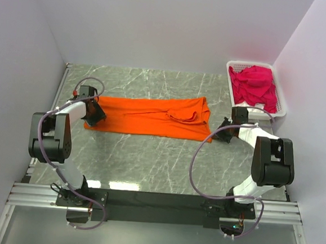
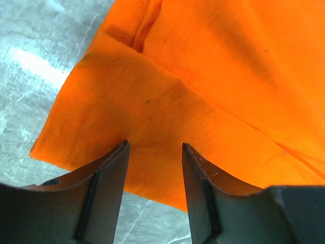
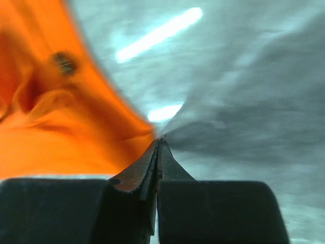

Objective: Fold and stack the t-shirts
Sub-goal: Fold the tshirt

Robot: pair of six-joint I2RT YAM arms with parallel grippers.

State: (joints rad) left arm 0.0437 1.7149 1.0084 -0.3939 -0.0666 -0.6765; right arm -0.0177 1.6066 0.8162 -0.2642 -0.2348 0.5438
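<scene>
The orange shirt point(image 1: 152, 116) is spread flat on the table point(image 1: 148, 160), folded into a long band. The left gripper point(image 2: 155, 145) is held over the shirt's left end, its fingers parted, with the cloth's corner seen between them and nothing clamped. The right gripper point(image 3: 159, 141) is set at the shirt's right edge, fingers pressed tight together; whether any cloth is pinched cannot be told. Pink shirts point(image 1: 255, 84) are heaped in a basket point(image 1: 281, 103) beyond the orange shirt's right end.

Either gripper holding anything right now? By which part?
Left gripper is open over a corner of the orange t-shirt, holding nothing. Right gripper is shut at its opposite edge; whether it pinches cloth cannot be told.
</scene>
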